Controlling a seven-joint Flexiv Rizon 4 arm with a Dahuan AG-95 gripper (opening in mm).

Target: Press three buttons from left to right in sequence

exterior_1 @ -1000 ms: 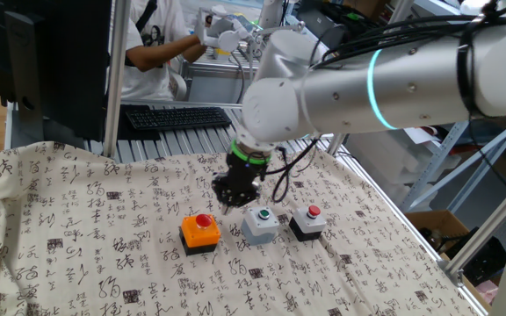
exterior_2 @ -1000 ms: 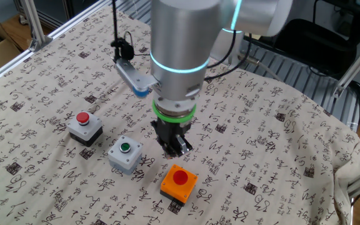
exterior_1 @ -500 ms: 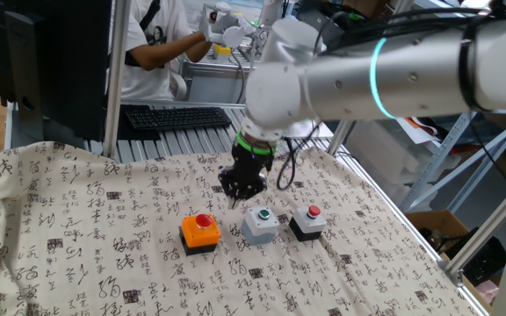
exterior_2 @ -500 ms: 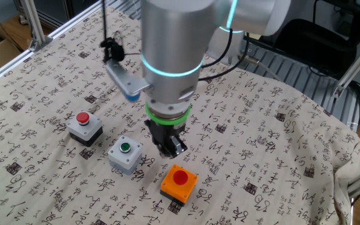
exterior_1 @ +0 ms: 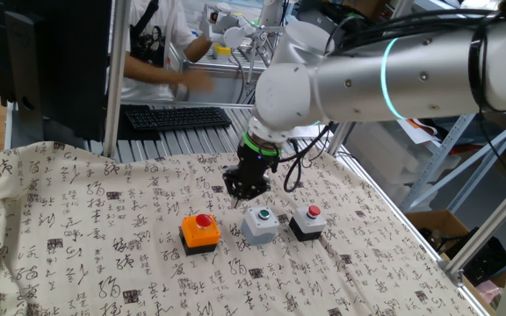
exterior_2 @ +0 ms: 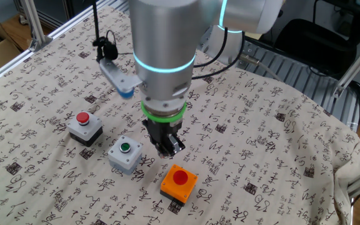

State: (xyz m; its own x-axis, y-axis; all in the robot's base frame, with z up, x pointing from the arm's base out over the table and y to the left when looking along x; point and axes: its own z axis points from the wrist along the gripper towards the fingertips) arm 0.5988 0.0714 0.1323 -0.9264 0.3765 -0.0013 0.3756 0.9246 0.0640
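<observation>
Three button boxes stand in a row on the patterned cloth. The orange box with a red button (exterior_1: 200, 231) (exterior_2: 179, 181) is at the left in one fixed view. The light grey box with a green button (exterior_1: 260, 223) (exterior_2: 125, 154) is in the middle. The white box with a black base and a small red button (exterior_1: 307, 221) (exterior_2: 84, 127) is at the right. My gripper (exterior_1: 242, 196) (exterior_2: 167, 149) points down and hovers just behind the gap between the orange and grey boxes, touching neither. Its fingers look pressed together and hold nothing.
A black keyboard (exterior_1: 178, 117) lies beyond the cloth's far edge, and a person (exterior_1: 158, 44) moves behind it. A metal post (exterior_1: 112, 79) stands at the back left. A cable and blue fitting (exterior_2: 122, 87) hang off the wrist. A metal frame borders the table (exterior_2: 36, 28).
My gripper has shifted sideways from behind the orange box toward the grey box with the green button, staying above the cloth. The boxes have not moved.
</observation>
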